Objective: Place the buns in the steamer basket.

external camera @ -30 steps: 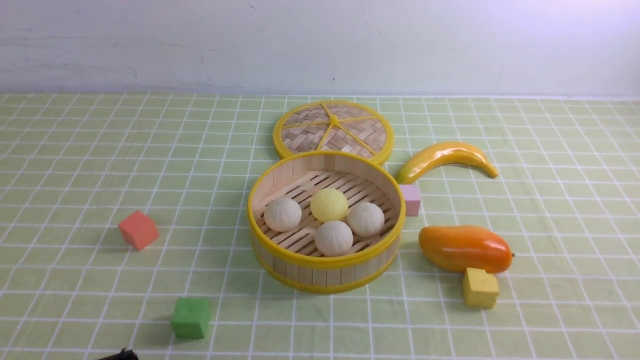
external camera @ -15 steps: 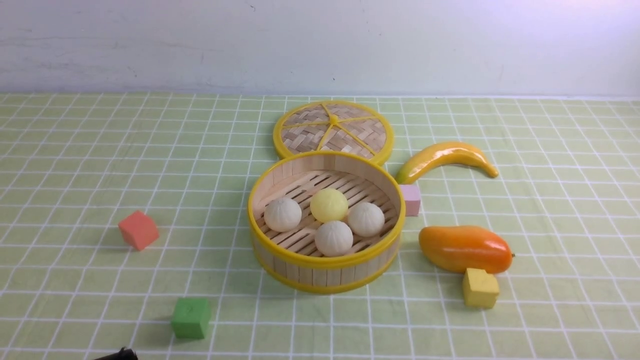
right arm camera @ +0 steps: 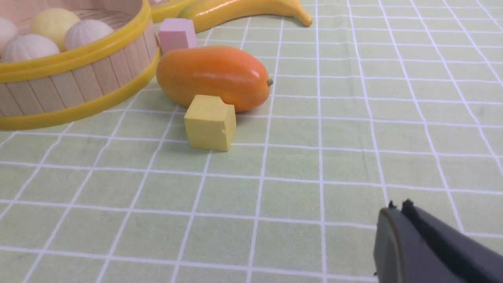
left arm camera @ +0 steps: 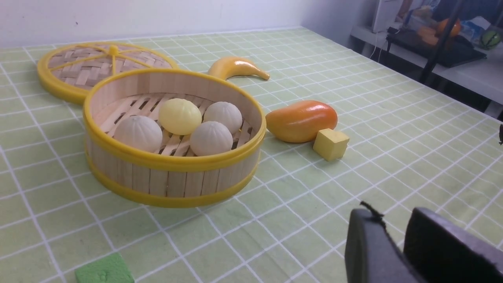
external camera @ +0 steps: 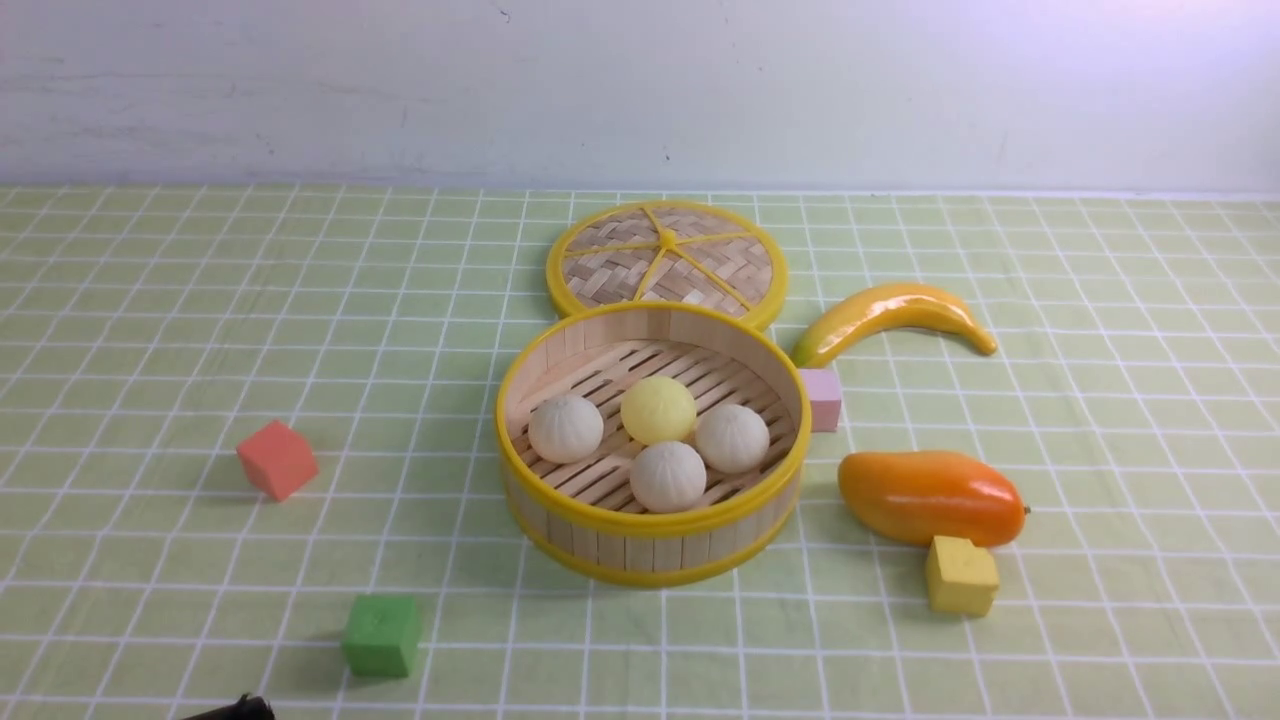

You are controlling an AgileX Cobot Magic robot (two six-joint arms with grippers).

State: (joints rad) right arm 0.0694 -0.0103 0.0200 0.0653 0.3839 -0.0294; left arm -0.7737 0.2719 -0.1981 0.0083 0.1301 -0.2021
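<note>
The steamer basket (external camera: 650, 525) stands at the table's middle. Inside it lie the buns: three off-white ones (external camera: 565, 427) (external camera: 732, 438) (external camera: 668, 476) and one pale yellow one (external camera: 658, 409). The basket (left arm camera: 173, 162) and the buns (left arm camera: 211, 138) also show in the left wrist view, and partly in the right wrist view (right arm camera: 59, 59). My left gripper (left arm camera: 393, 214) is high over the cloth, near and left of the basket, slightly open and empty. My right gripper (right arm camera: 399, 206) is shut and empty, near and right of the yellow cube.
The woven lid (external camera: 665, 260) lies behind the basket. A banana (external camera: 890, 315), pink cube (external camera: 822, 398), orange mango (external camera: 930, 497) and yellow cube (external camera: 960, 575) are to its right. A red cube (external camera: 277, 459) and green cube (external camera: 381, 635) are to its left.
</note>
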